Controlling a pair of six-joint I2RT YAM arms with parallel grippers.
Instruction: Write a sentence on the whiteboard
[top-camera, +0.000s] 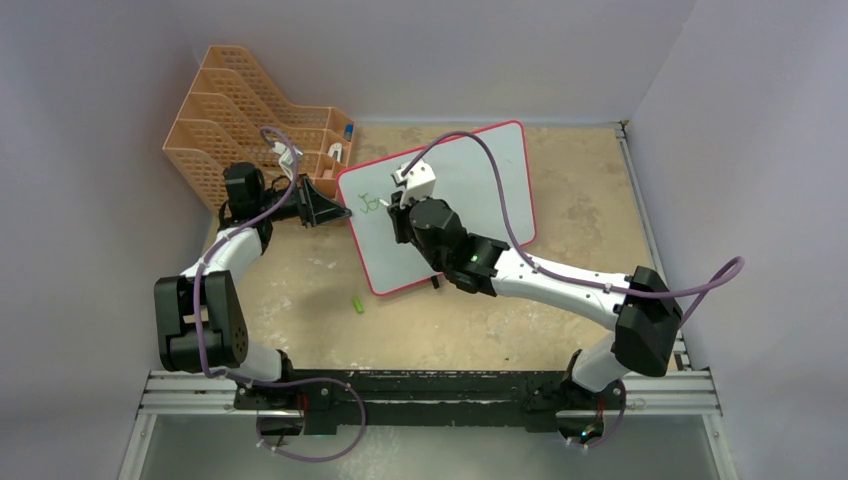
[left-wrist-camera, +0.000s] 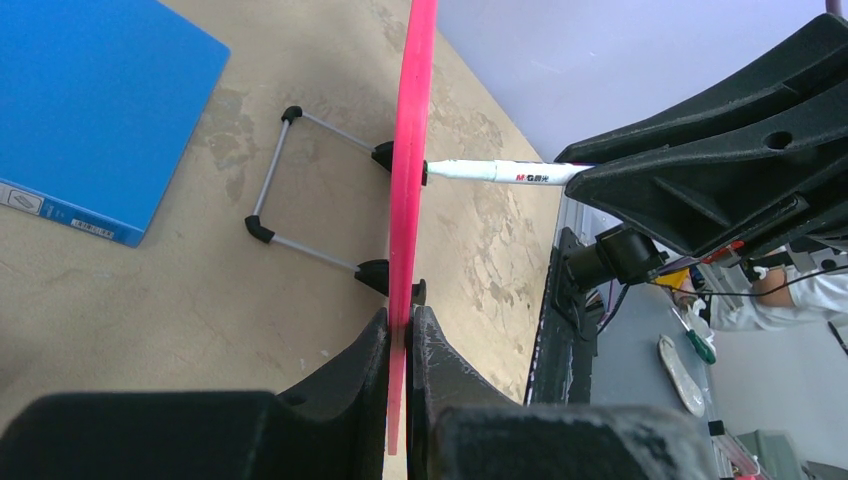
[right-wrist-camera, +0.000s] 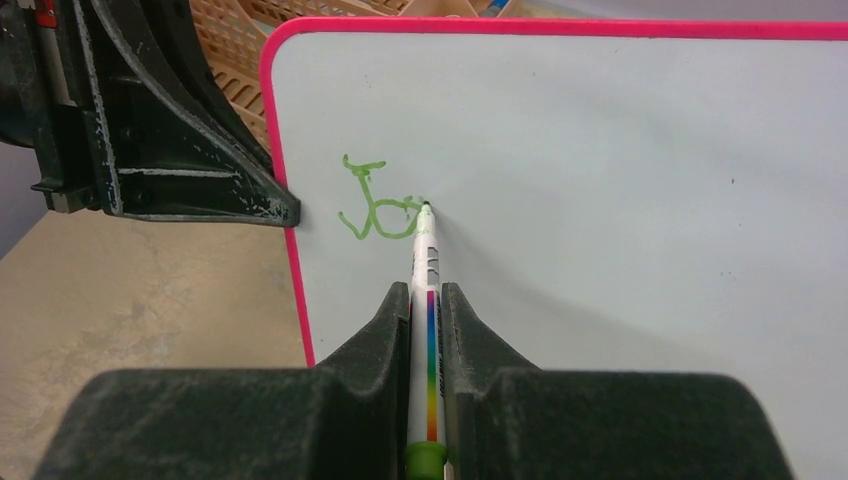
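Left gripper (left-wrist-camera: 400, 335) is clamping the pink left edge of the whiteboard (top-camera: 480, 175), jaws shut tight on the frame. We're getting that best from the left wrist view, which is looking at the board edge-on. The same view is giving us the wire stand (left-wrist-camera: 290, 180) with black feet behind the board and a blue folder (left-wrist-camera: 90, 110) lying flat on the table (top-camera: 300, 300), neither of which is showing from the top. Right gripper (right-wrist-camera: 427, 300) is closed on a white marker (right-wrist-camera: 425, 250), barrel sitting between the fingers and tip touching the board face. The right wrist view is showing the green writing (right-wrist-camera: 375, 205) clearly: a "J" plus a looped stroke, near the board's upper left corner, with the tip resting at its right end. From the top the writing is reading only as a small green scribble just beside the left gripper. The top view is also showing the board tilted on the table between both arms, the whole orange file rack (top-camera: 250, 110) in the back left corner, and a small green piece (top-camera: 357, 304) lying on the table near the board's front corner; we can't tell what it is.
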